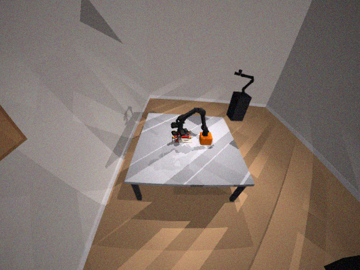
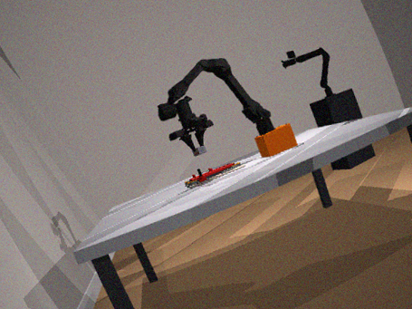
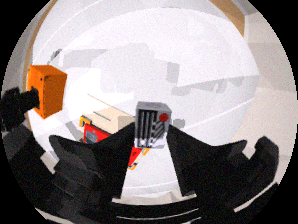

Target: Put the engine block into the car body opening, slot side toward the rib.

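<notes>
My gripper [image 2: 199, 149] [image 3: 150, 127] is shut on the engine block [image 2: 200, 150] [image 3: 152, 125], a small grey block with dark slots and a red mark. I hold it in the air, well above the table. The car body [image 2: 210, 173] [image 1: 183, 137] [image 3: 100, 136], a flat red and cream piece, lies on the table below and slightly right of the block in the exterior view. In the wrist view my left finger partly covers it. Its opening and rib are too small to make out.
The arm's orange base [image 2: 276, 139] [image 1: 206, 138] [image 3: 47, 88] stands on the grey table [image 2: 160, 209] [image 1: 187, 167] beside the car body. A black pedestal with a camera arm [image 2: 336, 107] [image 1: 239, 105] stands behind the table.
</notes>
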Robot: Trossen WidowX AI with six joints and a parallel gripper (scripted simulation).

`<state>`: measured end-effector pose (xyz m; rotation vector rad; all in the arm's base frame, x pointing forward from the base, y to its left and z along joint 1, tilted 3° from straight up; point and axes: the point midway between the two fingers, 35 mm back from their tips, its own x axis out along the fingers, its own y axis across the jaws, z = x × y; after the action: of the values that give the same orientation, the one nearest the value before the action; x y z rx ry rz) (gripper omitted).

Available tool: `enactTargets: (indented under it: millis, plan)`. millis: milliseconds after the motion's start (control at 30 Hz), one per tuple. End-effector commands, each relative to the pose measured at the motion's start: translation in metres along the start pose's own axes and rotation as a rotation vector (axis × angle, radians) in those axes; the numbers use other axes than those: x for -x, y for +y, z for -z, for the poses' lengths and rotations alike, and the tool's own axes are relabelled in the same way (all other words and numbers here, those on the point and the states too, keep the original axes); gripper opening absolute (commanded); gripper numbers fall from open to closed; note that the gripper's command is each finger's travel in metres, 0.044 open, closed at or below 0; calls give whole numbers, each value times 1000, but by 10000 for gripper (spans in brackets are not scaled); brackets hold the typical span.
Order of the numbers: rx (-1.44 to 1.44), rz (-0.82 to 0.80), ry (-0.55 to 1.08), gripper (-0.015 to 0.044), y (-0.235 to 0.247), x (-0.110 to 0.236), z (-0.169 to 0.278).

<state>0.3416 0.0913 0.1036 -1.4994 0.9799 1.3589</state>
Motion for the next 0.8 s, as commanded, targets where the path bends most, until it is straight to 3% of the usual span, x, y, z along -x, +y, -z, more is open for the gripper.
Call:
enactTargets:
  millis: [0,767]
  plan:
    - [-122,-7,-2,0,3,-6,12]
    - [-836,-7,7,0,21,-33,81]
